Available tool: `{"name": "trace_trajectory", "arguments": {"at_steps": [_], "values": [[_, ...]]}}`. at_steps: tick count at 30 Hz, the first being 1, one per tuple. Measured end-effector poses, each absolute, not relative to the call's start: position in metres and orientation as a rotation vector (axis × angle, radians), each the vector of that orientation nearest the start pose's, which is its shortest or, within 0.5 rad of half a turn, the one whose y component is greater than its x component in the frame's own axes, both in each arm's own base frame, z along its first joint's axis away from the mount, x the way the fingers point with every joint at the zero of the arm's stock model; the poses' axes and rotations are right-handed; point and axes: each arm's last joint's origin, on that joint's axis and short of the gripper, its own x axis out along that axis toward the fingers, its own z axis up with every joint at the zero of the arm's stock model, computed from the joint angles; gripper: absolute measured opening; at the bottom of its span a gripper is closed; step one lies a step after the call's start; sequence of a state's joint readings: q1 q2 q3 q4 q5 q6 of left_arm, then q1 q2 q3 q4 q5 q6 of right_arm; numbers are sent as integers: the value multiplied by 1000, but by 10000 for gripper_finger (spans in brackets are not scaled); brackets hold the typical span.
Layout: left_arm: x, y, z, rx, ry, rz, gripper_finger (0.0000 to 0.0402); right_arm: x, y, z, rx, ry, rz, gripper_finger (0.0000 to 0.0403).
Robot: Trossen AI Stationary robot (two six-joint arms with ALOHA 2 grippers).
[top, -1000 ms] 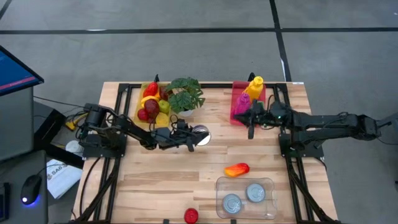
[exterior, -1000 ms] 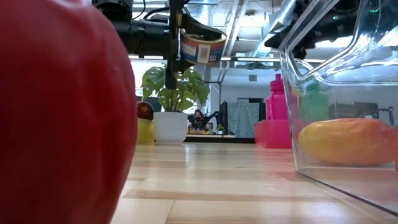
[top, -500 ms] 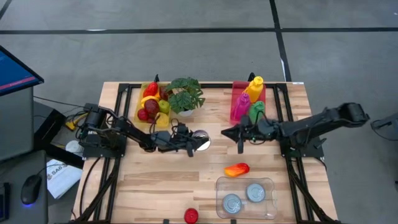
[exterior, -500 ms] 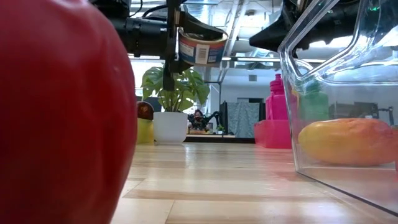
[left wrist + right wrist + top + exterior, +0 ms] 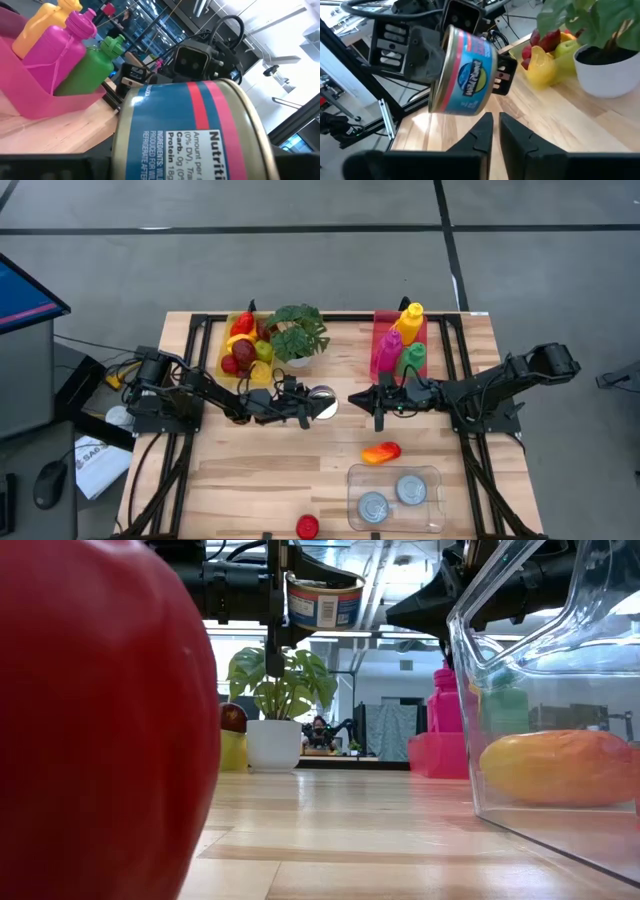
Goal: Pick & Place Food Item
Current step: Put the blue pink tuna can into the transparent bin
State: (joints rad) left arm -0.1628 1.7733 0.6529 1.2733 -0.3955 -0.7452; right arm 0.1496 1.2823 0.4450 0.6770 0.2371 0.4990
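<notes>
A tuna can with a blue label and a red stripe (image 5: 322,402) is held in the air by my left gripper (image 5: 305,406), above the middle of the table. The can stands about upright in the low view (image 5: 325,602) and fills the left wrist view (image 5: 200,135). My right gripper (image 5: 358,398) is shut and hovers just right of the can, with its fingertips (image 5: 496,127) pointing at the can (image 5: 465,75) without touching it. An orange-red food item (image 5: 381,452) lies on the table behind a clear container (image 5: 395,498) that holds two cans. My left gripper pinches the can between its two fingers. One finger (image 5: 420,55) shows at one end of the can and the other (image 5: 502,80) at the opposite end. It comes in level from the table's left. The can is lifted clear of the table.
A tray of fruit (image 5: 245,345) and a potted plant (image 5: 297,332) stand at the far side. A pink bin of bottles (image 5: 400,340) is far right. A red round fruit (image 5: 307,526) sits at the near edge and blocks the left of the low view (image 5: 100,720).
My right gripper has swung from beside the pink bin toward the table's left and near side, ending close to the can. My left gripper has stayed about where it was. The can, tilted a second ago, now sits about upright.
</notes>
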Motion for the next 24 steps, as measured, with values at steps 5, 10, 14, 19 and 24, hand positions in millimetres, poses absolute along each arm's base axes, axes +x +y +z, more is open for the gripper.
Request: {"name": "trace_trajectory", "arguments": {"at_steps": [5,10,14,19,24], "values": [[325,-38,182,-781,-233,180,172,250,31,193,462,147,-126,76],[325,-37,182,-781,-234,182,172,253,32,190,463,142,-125,154],[325,-37,182,-777,-232,182,172,256,34,188,468,118,-111,232],[325,-37,182,-776,-232,182,172,262,34,185,525,73,-106,307],[325,-37,182,-777,-235,187,172,274,29,180,604,82,-135,339]]}}
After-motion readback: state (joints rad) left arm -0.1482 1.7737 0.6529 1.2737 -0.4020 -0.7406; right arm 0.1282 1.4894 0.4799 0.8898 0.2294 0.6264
